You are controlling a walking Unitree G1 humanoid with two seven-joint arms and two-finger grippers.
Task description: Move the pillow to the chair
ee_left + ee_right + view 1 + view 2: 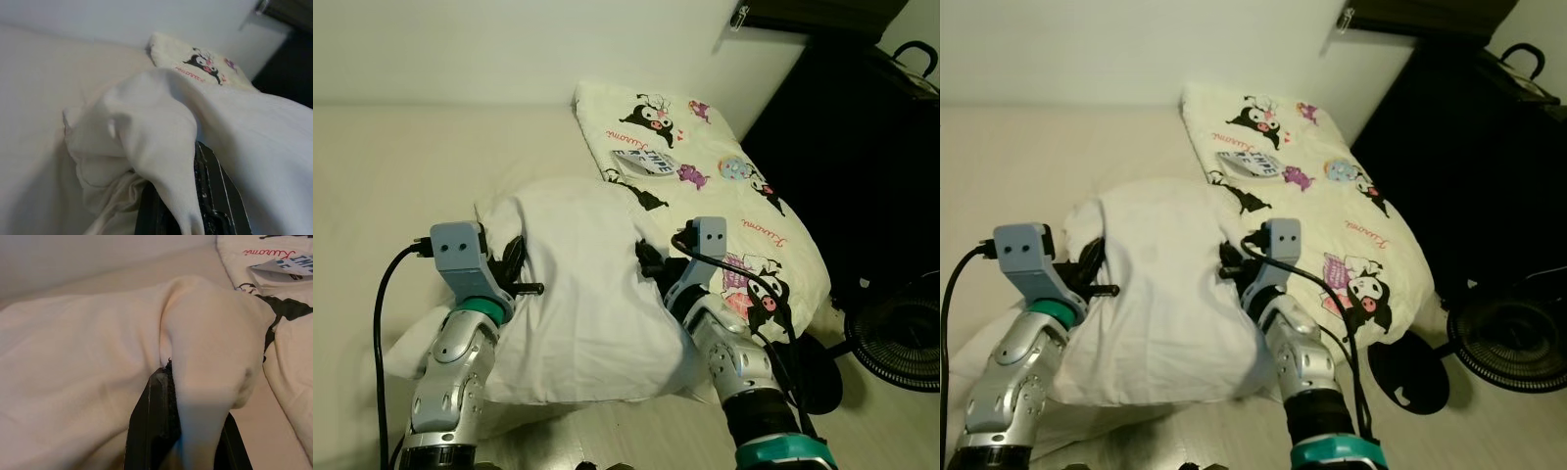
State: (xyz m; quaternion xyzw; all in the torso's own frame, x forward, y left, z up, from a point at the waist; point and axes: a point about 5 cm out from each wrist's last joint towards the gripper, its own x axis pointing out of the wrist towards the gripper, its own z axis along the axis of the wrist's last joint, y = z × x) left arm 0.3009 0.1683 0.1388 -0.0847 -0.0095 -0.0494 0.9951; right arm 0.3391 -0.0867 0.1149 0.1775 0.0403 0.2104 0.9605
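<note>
A plump white pillow (587, 284) is held up in front of me between both arms, above a cream bed. My left gripper (514, 257) is shut on the pillow's left side; a fold of its fabric (161, 147) is pinched between the black fingers (215, 196). My right gripper (651, 257) is shut on the pillow's right side, with a bunched fold (210, 377) squeezed between its fingers (151, 426). No chair can be seen in these views.
A cream blanket with cartoon prints (705, 166) lies on the bed beyond the pillow, a small packet (641, 162) on it. Dark furniture (862, 147) stands to the right, with a black fan (901, 333) on the floor beside it. A white wall runs behind the bed.
</note>
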